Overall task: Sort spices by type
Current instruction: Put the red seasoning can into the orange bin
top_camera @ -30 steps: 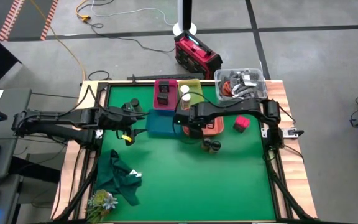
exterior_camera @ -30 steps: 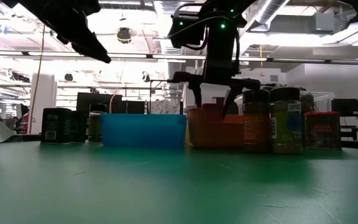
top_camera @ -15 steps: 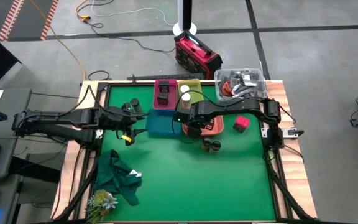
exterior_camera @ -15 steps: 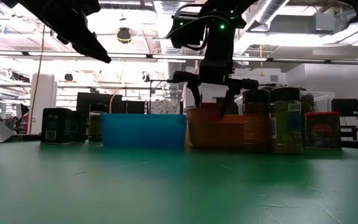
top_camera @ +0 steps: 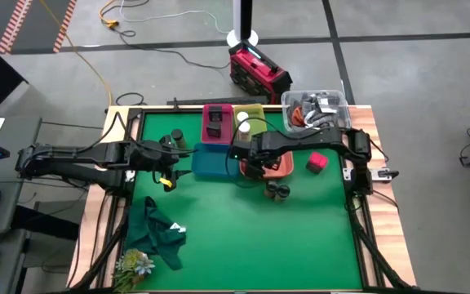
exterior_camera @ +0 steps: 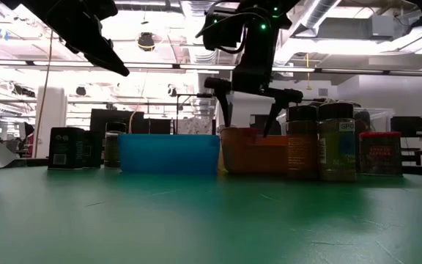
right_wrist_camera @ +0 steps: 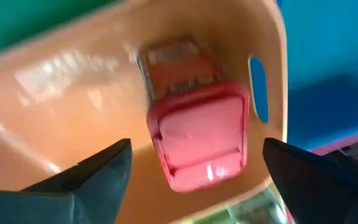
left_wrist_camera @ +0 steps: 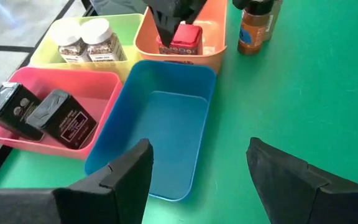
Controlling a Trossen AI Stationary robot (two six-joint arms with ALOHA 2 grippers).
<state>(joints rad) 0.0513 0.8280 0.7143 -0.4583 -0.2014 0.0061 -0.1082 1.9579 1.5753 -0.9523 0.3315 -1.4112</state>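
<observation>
On the green table [top_camera: 243,237], the right gripper [exterior_camera: 246,110] hangs spread above the orange tray [exterior_camera: 255,154].

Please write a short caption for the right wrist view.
Open right gripper above a red spice cube lying in the orange tray.

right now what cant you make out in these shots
- High view: the red cube in the orange tray is hidden under the right end effector.
- Right wrist view: the cube's label is blurred, unreadable.
- Low view: the blue tray wall hides its inside.
- High view: the dark jars' labels are too small.
</observation>
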